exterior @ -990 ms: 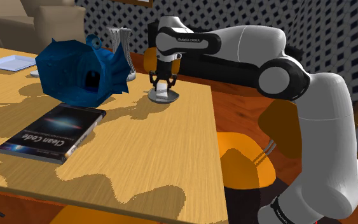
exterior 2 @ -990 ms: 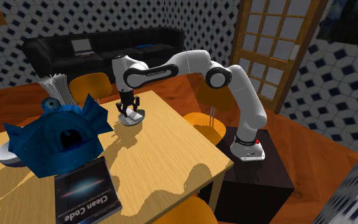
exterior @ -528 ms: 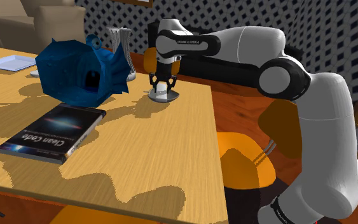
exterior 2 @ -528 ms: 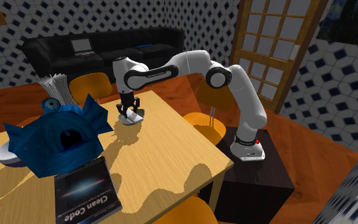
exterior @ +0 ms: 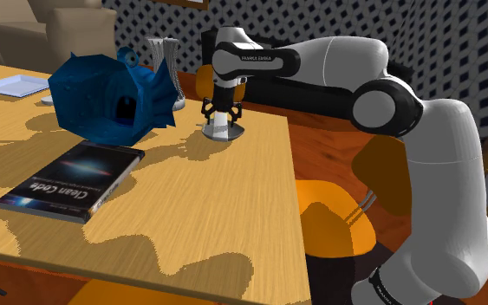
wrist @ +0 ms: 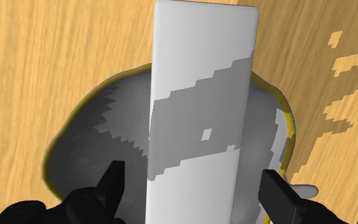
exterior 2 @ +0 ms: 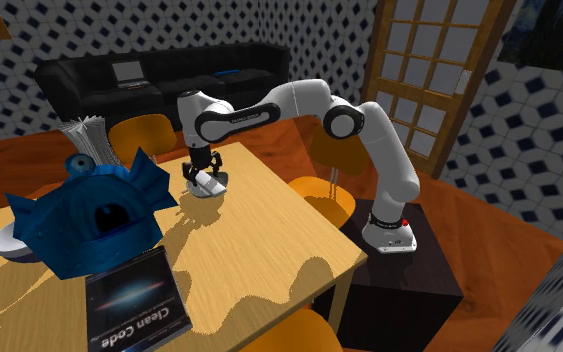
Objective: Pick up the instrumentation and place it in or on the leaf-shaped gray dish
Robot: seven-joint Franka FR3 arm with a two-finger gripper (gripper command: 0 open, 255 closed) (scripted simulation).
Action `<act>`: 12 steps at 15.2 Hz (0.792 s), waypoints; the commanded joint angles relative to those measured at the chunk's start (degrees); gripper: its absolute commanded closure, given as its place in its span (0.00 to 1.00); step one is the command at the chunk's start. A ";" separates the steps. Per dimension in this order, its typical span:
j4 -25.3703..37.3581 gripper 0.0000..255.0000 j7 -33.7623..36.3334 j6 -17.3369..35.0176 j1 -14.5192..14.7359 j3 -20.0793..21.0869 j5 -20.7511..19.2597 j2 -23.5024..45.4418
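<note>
- Gripper (wrist: 193, 172) is spread open. The two black fingers (wrist: 114, 181) stand either side of the slab with a visible gap on both sides, so nothing's being gripped.
- The slab (wrist: 199, 102), a plain white flat bar that I'm taking to be the "instrumentation", runs straight out between the fingers, right under the hand.
- It lies across the dish (wrist: 82, 133), a gray leaf-shaped thing with a thin yellowish rim. Its far end pokes out past the rim over the table (wrist: 44, 51).
- I can't tell how much of the slab actually rests on the dish versus just bridging it.
- In the shoulder view the gripper (exterior: 222, 117) points straight down, right over the dish (exterior: 224, 133), near the table's far edge. It's the same in the second exterior view: gripper (exterior 2: 204, 170) right above the dish (exterior 2: 209, 187).
- My read is that the placing part looks basically done and this is the let-go/back-off stage.
- The next move should be a clean lift straight up, with no sideways drift, since either finger could clip the slab and tip it off the rim.
- The blue fish (exterior: 103, 91) and the book (exterior: 70, 180) sit well apart, so they're out of the way.
</note>
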 commanded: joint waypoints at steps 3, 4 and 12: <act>6.67 0.00 -0.15 -6.14 0.35 0.02 0.00 0.51; 8.77 0.00 -0.19 -7.89 0.49 0.01 -0.03 0.86; 8.78 0.00 -0.20 -7.89 0.49 0.01 -0.03 0.86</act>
